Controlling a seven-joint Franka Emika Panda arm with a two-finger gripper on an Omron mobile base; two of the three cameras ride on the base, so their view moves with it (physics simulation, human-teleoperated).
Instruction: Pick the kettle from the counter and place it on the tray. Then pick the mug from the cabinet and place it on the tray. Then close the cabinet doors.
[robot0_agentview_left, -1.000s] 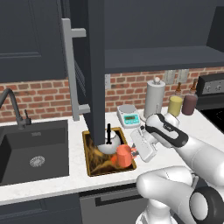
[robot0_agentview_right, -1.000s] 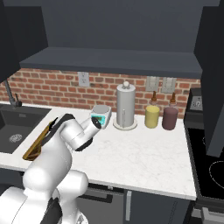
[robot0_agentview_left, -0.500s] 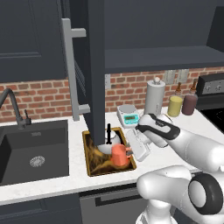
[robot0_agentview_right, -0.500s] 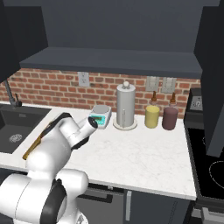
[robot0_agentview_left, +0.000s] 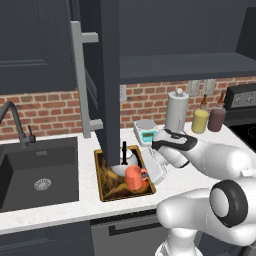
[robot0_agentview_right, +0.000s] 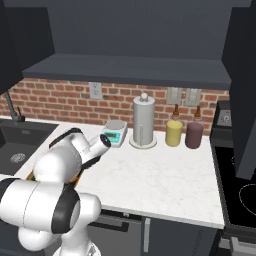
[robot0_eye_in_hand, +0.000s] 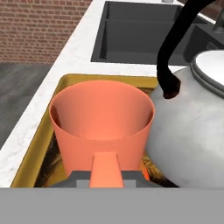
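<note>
The coral-orange mug (robot0_agentview_left: 134, 178) sits upright low in the gold-rimmed tray (robot0_agentview_left: 106, 191), right beside the silver kettle (robot0_agentview_left: 121, 164) with its black handle. My gripper (robot0_agentview_left: 147, 174) is shut on the mug's side handle from the right. In the hand view the mug (robot0_eye_in_hand: 103, 117) fills the centre, its handle pinched in my gripper (robot0_eye_in_hand: 105, 176). The kettle (robot0_eye_in_hand: 192, 131) nearly touches it on the right, with the tray rim (robot0_eye_in_hand: 33, 153) at the left. I cannot tell whether the mug's base touches the tray. An open navy cabinet door (robot0_agentview_left: 110, 75) hangs over the tray.
A dark sink (robot0_agentview_left: 35, 172) with a faucet (robot0_agentview_left: 12, 120) lies left of the tray. Behind my arm stand a small scale (robot0_agentview_left: 145, 131), a paper-towel roll (robot0_agentview_left: 177, 110), a yellow jar (robot0_agentview_left: 200, 120) and a dark-red jar (robot0_agentview_left: 217, 119). Another open door (robot0_agentview_right: 242, 100) hangs at the right.
My hand has eased slightly left with the mug, bringing it closer to the kettle on the tray. The grip on the handle is unchanged.
</note>
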